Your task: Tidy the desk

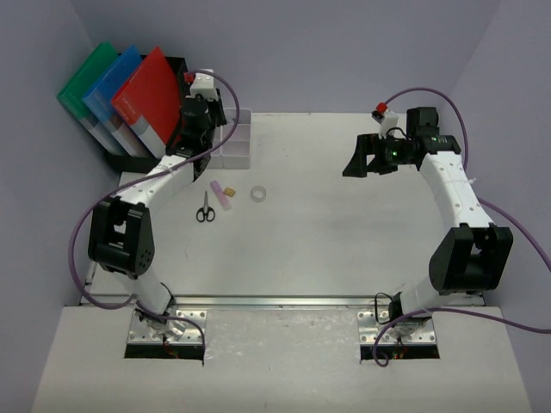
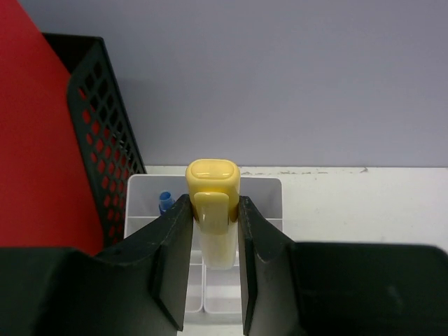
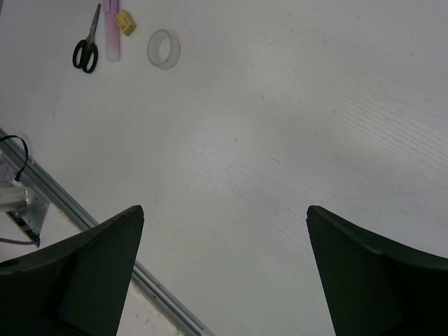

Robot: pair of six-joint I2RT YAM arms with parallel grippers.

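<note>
The white desk holds black scissors, a pink highlighter, a small yellow piece and a clear tape roll. My left gripper is shut on a yellow highlighter, held upright over the white compartment tray, where a blue pen tip shows. In the top view it hangs above the tray. My right gripper is open and empty above the desk's right half. The right wrist view shows the scissors, pink highlighter and tape roll.
A black mesh file rack at the back left holds green, blue and red folders; its mesh wall stands just left of the tray. A silver rail runs along the desk's near edge.
</note>
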